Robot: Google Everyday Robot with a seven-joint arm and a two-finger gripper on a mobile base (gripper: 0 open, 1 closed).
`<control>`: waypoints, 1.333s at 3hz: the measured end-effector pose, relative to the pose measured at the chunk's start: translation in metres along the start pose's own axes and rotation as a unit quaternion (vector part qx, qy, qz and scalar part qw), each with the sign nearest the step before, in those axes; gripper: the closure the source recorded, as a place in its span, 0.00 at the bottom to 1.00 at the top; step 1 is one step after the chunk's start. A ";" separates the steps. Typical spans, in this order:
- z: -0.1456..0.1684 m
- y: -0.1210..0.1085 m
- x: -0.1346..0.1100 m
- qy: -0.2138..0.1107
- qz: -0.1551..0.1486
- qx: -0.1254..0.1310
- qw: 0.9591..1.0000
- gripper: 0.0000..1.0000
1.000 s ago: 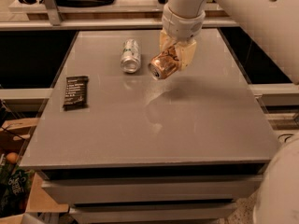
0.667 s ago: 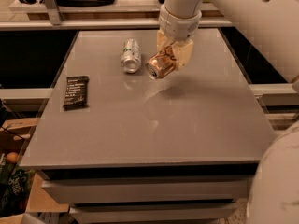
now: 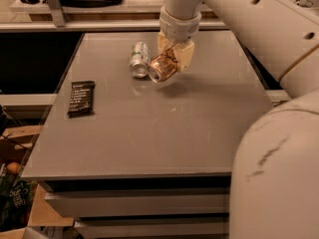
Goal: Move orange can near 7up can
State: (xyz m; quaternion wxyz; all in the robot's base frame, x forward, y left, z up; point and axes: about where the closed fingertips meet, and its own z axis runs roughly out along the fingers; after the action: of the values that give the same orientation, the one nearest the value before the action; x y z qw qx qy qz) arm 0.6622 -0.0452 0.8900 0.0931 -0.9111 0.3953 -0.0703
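The 7up can (image 3: 139,59), silvery-white with small green markings, lies on its side on the grey table (image 3: 149,128) toward the back middle. My gripper (image 3: 168,59) hangs from the white arm just right of it and is shut on the orange can (image 3: 161,68). The orange can is shiny orange-gold and tilted, its silver top facing down-left. It is held low over the table, right beside the 7up can, nearly touching it.
A flat black packet (image 3: 81,97) lies near the table's left edge. My white arm and base (image 3: 274,148) fill the right side of the view. Shelving and boxes stand to the left, below the table.
My gripper has carried the orange can to the left, closer to the 7up can. The 7up can and the black packet have not moved.
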 end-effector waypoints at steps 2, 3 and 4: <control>0.020 -0.007 0.007 -0.003 0.015 -0.005 1.000 1.00; 0.025 -0.004 0.010 -0.007 0.029 -0.008 1.000 0.82; 0.028 -0.005 0.010 -0.014 0.035 -0.009 0.999 0.59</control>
State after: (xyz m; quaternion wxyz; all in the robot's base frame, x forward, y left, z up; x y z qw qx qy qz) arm 0.6776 -0.0462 0.8647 0.0929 -0.8985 0.4259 -0.0507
